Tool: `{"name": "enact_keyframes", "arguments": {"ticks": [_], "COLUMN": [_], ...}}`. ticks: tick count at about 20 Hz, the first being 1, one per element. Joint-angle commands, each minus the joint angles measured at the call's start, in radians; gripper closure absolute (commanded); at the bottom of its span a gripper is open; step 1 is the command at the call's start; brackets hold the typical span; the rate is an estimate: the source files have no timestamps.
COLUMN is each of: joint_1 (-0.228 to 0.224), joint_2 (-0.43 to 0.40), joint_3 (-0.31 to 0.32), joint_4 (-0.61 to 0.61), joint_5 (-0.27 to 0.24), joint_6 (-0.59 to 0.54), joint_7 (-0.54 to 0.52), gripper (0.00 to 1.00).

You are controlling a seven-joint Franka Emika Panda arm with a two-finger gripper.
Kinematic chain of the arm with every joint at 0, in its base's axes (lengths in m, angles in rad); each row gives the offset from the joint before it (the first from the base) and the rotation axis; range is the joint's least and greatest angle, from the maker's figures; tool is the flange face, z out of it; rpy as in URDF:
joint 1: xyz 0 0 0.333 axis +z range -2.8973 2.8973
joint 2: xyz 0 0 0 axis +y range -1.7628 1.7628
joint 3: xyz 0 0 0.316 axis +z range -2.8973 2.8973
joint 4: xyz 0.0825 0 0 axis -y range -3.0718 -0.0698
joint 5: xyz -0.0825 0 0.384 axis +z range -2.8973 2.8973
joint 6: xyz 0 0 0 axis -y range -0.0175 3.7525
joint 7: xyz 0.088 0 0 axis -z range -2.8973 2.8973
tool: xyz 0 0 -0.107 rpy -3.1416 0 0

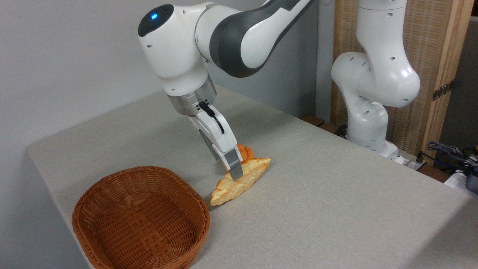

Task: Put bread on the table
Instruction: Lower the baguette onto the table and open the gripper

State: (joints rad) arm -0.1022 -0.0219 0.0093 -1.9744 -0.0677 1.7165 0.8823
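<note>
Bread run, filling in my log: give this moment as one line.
bread: on table, beside basket | gripper: at loaf's middle, jaws open | basket: empty

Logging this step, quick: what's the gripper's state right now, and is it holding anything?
Gripper: fingers down at the braided bread loaf, which lies on the table. It is open, not clamped on the loaf.

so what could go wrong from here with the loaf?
The open claw is just above the braided loaf, which lies on the table; moving could drag it if they touch. The loaf's near end is close to the wicker basket, and a small orange bun touches it behind, so either may get nudged.
</note>
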Motion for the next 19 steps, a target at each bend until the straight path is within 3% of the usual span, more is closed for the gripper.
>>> {"name": "enact_keyframes", "arguments": {"ticks": [1,7,10,19], "joint_1": [-0.007,0.004,0.004,0.004], "joint_2": [-0.026,-0.026,-0.018,-0.009], "joint_3": [0.015,0.027,0.078,0.104], "joint_4": [0.055,0.187,0.230,0.243], "joint_5": [-0.009,-0.008,-0.014,-0.058], "joint_6": [0.009,0.009,0.009,0.052], "joint_7": [0.006,0.003,0.004,-0.042], "gripper": [0.00,0.00,0.00,0.00]}}
